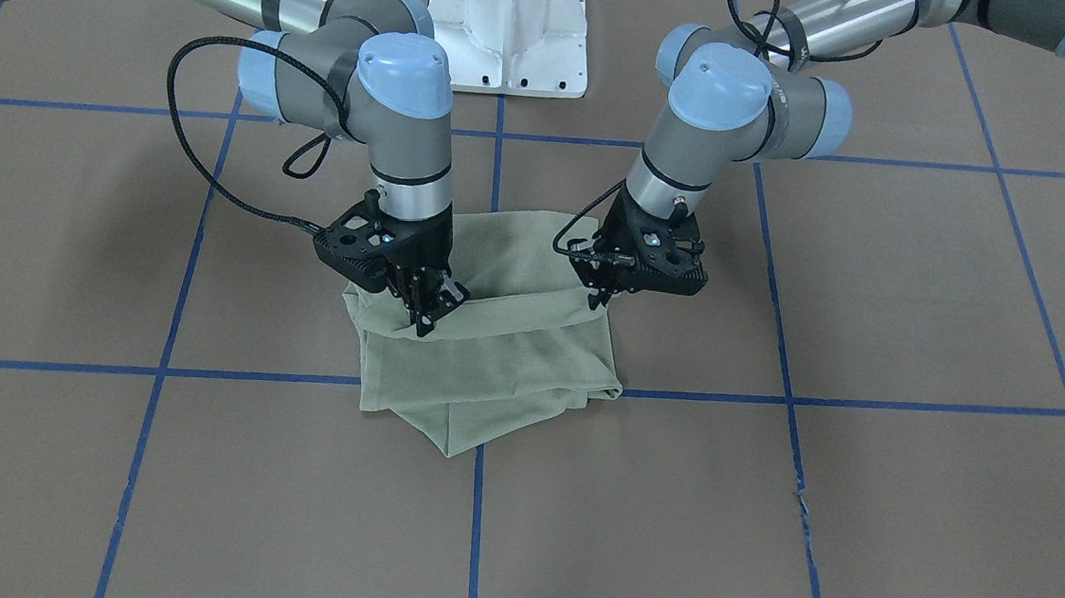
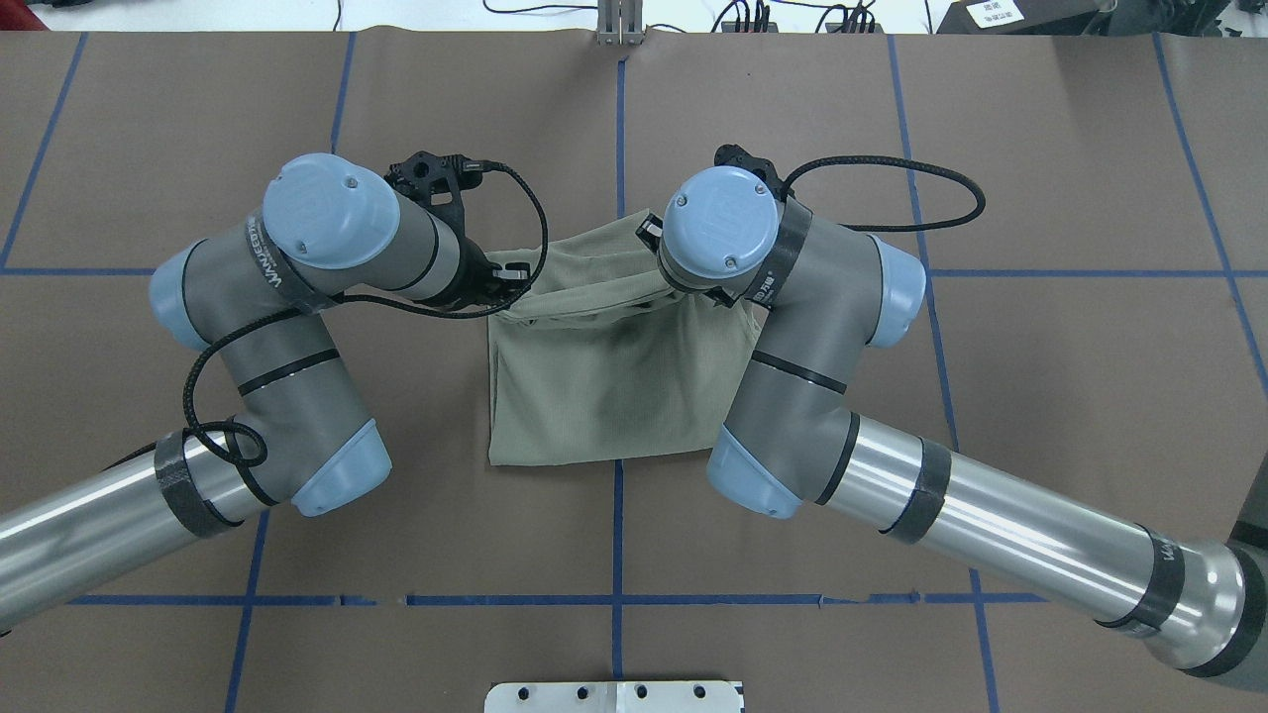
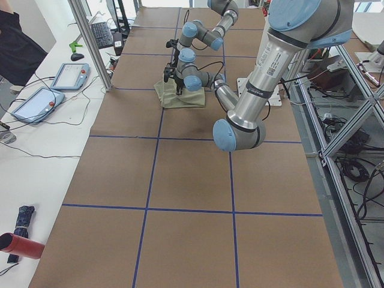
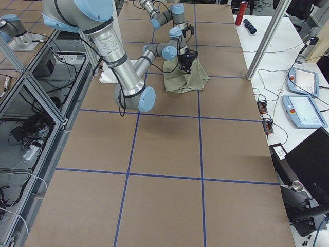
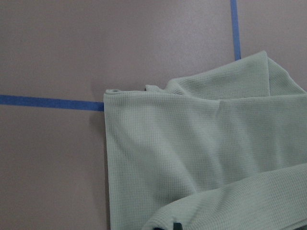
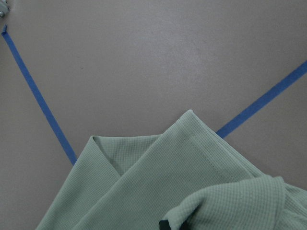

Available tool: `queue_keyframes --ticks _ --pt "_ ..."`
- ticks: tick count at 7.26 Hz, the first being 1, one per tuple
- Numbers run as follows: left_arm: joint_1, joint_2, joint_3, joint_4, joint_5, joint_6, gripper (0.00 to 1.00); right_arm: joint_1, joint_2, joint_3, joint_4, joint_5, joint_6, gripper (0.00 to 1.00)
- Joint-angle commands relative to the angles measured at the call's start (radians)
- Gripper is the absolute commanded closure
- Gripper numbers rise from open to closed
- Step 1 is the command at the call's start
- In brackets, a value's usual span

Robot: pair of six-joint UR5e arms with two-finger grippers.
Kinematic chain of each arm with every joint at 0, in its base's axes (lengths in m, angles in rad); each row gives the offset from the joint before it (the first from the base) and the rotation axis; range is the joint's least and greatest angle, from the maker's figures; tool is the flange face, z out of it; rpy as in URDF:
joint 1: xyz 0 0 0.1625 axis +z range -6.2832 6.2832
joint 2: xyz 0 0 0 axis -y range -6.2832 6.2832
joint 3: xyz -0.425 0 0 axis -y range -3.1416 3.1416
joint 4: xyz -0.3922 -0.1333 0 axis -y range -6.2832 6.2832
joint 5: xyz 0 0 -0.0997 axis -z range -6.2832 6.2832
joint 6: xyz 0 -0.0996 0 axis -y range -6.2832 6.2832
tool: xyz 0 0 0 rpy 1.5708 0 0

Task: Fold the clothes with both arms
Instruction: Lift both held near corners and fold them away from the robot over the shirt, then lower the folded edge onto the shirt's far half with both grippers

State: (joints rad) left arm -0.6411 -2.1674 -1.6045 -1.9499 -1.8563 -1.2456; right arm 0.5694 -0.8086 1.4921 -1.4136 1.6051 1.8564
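Observation:
The pale sage-green shirt (image 1: 489, 372) lies folded into a rough rectangle at the table's middle (image 2: 604, 396). My left gripper (image 1: 601, 297) is shut on one end of the shirt's edge, my right gripper (image 1: 426, 319) on the other end. Between them that edge hangs as a raised fold above the rest of the cloth. In the overhead view the left gripper (image 2: 507, 287) pinches the cloth's left corner; the right gripper is mostly hidden under its wrist. Each wrist view shows the flat shirt (image 5: 192, 153) (image 6: 158, 191) below a held fold.
The white pedestal base (image 1: 508, 31) stands behind the shirt on the robot's side. Blue tape lines (image 1: 477, 523) cross the brown table cover. Tablets (image 3: 69, 75) and a red bottle (image 3: 21, 245) lie on the side bench beyond the table's far edge.

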Motion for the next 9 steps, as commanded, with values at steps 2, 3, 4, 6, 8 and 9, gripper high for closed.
queue_keyframes --ticks 2,3,4,6,8,9 --pt "-0.012 -0.044 0.064 -0.012 0.002 0.014 1.00 0.006 0.026 -0.053 0.009 0.004 -0.008 1.00" --pt "-0.012 -0.048 0.066 -0.012 0.000 0.015 0.77 0.006 0.026 -0.070 0.024 0.004 -0.011 0.86" --pt "-0.008 -0.046 0.069 -0.012 0.002 0.015 0.01 -0.003 0.031 -0.113 0.053 -0.008 -0.098 0.01" --pt "-0.012 -0.043 0.058 -0.011 -0.003 0.037 0.00 0.006 0.035 -0.093 0.056 0.028 -0.222 0.00" --pt "-0.054 -0.035 0.055 -0.009 -0.023 0.156 0.00 0.004 0.011 0.020 0.047 0.125 -0.267 0.00" --pt "-0.071 -0.034 0.055 -0.011 -0.043 0.161 0.00 -0.014 0.008 0.036 0.047 0.124 -0.311 0.00"
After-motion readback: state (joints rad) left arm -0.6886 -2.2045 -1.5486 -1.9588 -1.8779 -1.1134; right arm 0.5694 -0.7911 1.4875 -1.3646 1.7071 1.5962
